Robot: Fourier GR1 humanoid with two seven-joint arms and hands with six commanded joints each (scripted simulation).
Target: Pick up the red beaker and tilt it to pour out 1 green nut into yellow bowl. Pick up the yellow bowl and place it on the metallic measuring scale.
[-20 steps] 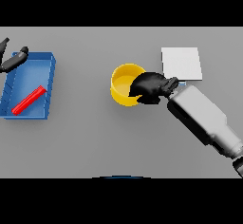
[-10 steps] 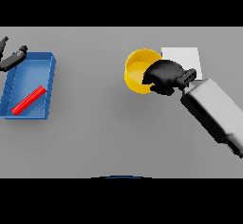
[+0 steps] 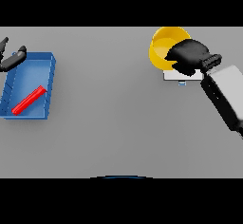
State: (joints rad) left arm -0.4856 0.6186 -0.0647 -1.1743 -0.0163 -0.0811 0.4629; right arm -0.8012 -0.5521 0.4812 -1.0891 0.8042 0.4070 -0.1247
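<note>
My right hand [image 3: 187, 57] is shut on the rim of the yellow bowl [image 3: 163, 46], which sits raised at the upper right, over the metallic measuring scale [image 3: 176, 76]. Only the near edge of the scale shows below the bowl and hand. I cannot see inside the bowl well enough to spot a green nut. The red beaker [image 3: 28, 100] lies on its side in the blue tray [image 3: 49, 80] at the left. My left hand [image 3: 12, 59] stays at the far left edge, by the tray's back corner, fingers relaxed.
The blue tray stands near the table's left side. Grey tabletop stretches between the tray and the scale.
My right hand has carried the yellow bowl up and to the right, from the table beside the scale to over it. The left hand and the beaker have not moved.
</note>
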